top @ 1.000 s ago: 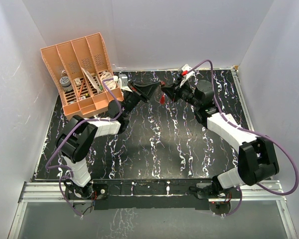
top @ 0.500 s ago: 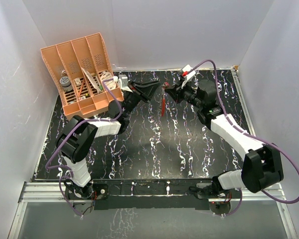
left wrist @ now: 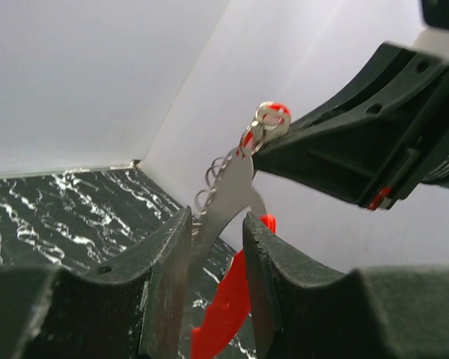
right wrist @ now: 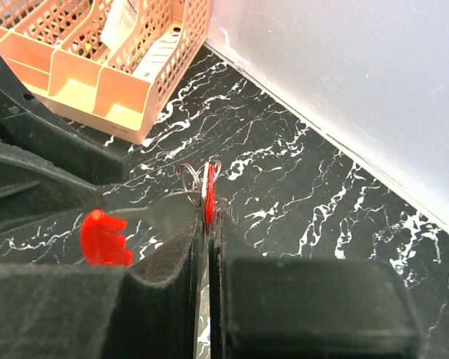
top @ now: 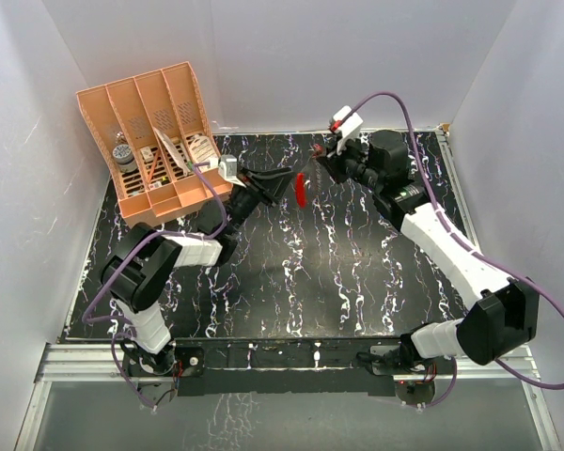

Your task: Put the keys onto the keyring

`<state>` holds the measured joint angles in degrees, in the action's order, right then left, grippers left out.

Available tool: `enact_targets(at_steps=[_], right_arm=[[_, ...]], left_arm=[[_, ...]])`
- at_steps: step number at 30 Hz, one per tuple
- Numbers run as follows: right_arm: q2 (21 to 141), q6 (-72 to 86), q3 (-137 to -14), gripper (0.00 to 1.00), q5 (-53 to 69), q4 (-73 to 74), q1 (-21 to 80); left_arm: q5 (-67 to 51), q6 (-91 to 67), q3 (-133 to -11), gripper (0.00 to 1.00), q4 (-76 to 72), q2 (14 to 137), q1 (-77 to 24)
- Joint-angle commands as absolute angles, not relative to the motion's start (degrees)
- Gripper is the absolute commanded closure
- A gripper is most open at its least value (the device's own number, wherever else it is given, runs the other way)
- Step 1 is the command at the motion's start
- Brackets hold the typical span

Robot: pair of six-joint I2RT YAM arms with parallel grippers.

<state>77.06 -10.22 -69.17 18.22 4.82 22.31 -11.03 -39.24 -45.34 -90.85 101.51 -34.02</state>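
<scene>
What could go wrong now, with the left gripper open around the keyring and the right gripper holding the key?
1. The right gripper pinches only the tiny key; the keyring hangs from it, so a slip may drop both on the table.
2. The left gripper's open jaws flank the keyring's pale side; a sideways withdrawal could snag it and pull the key free.

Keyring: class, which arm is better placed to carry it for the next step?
Likely right. The right gripper is shut on the small red-headed key, and the keyring hangs from it. The left gripper is open beside the keyring, gripping nothing.
</scene>
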Motion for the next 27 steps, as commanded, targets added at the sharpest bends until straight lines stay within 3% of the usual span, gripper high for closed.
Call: enact_targets(at_steps=[1,15,27], right_arm=[[77.07,-17.07,-74.21,1.00,9.76,10.50,26.18],[83.00,-29.61,-80.02,1.00,-19.35,21.82,38.57],[81.96,-33.67,-79.64,1.00,-25.53,21.69,42.17]], left_arm=[[-9.44,-37.78,-41.75,0.68,-102.30,95.78,-34.10],[-6.36,-32.01,-30.70,0.67,-97.45,84.10,-34.04],[-4.31,-30.50,-25.24,0.67,-95.33,79.20,-34.03]])
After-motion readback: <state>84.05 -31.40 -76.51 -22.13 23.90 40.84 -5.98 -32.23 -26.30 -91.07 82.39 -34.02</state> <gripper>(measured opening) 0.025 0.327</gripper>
